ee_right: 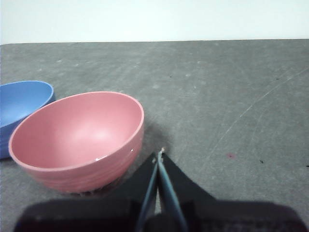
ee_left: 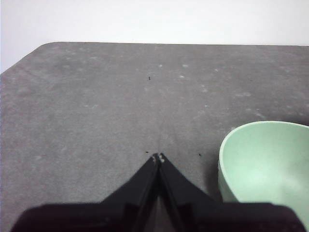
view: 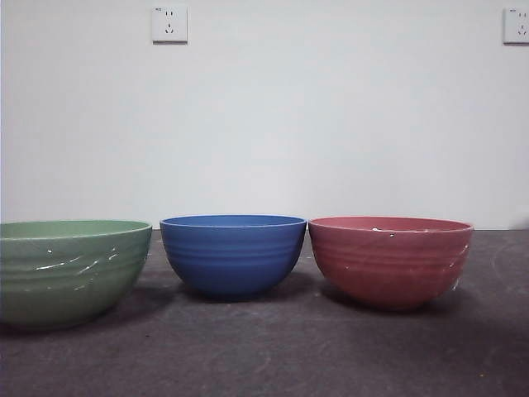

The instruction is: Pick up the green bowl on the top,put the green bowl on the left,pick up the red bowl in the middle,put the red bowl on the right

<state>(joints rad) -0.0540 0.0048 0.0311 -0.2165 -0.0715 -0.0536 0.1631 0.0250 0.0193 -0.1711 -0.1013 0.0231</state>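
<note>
The left gripper (ee_left: 158,157) has its jaws pressed together on nothing, above bare table (ee_left: 96,111); the green bowl (ee_left: 268,166) stands upright just beside it, apart from the jaws. The right gripper (ee_right: 160,153) is likewise closed and empty, with the red bowl (ee_right: 79,140) upright just beside it, not touching. Beyond the red bowl sits the blue bowl (ee_right: 21,104), close against it. From the front the three stand in a row on the table (view: 264,356): green bowl (view: 70,269), blue bowl (view: 233,252), red bowl (view: 388,258), before a white wall (view: 331,116) with two sockets (view: 169,24)
</note>
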